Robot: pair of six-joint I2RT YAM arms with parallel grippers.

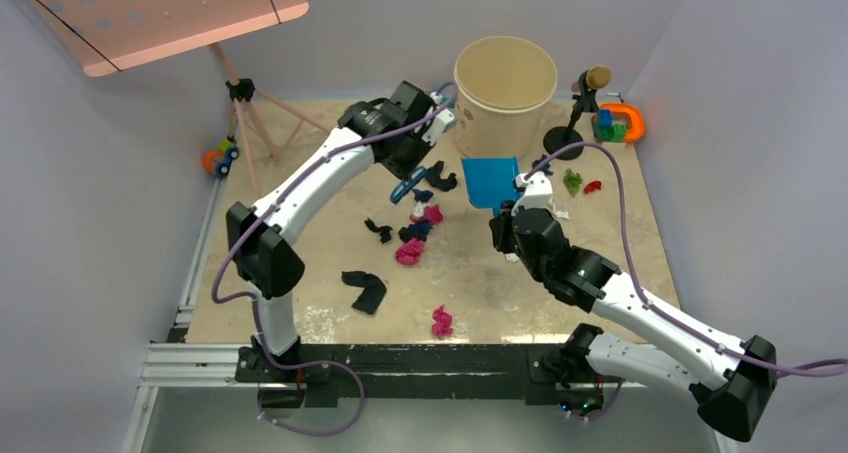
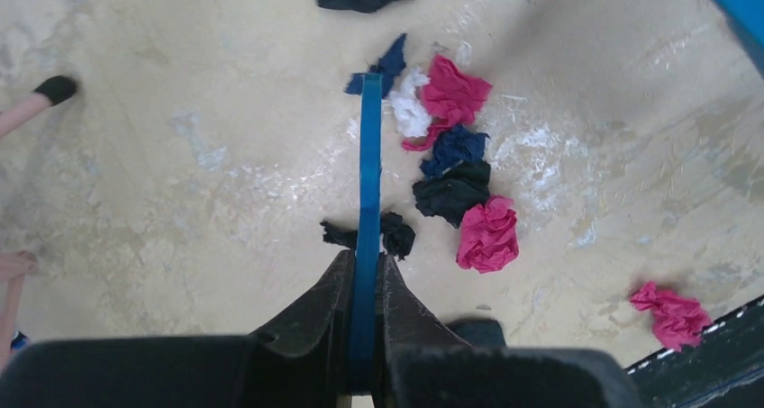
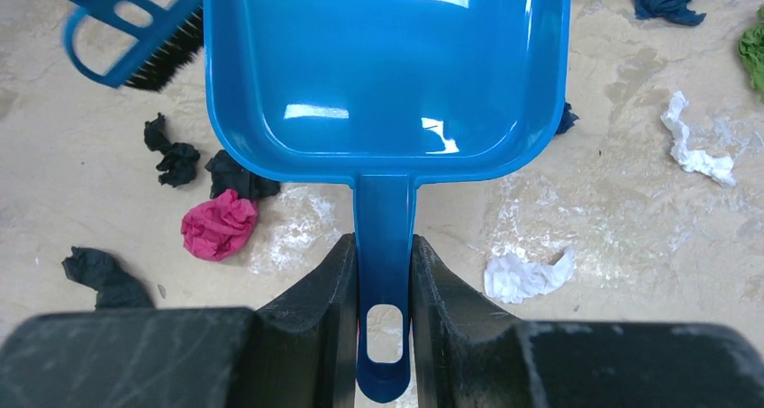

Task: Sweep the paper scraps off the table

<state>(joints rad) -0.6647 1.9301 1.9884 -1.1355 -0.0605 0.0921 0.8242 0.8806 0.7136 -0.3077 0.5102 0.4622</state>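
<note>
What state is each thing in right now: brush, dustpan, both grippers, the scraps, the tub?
brush: held, tip by the scrap cluster.
dustpan: held by its handle, empty.
left gripper: shut on the brush.
right gripper: shut on the dustpan.
paper scraps: loose on the table, none in the dustpan.
tub: upright, open-topped.

One dustpan (image 1: 491, 181), one brush (image 1: 408, 185), roughly fifteen paper scraps (image 1: 410, 251)
</note>
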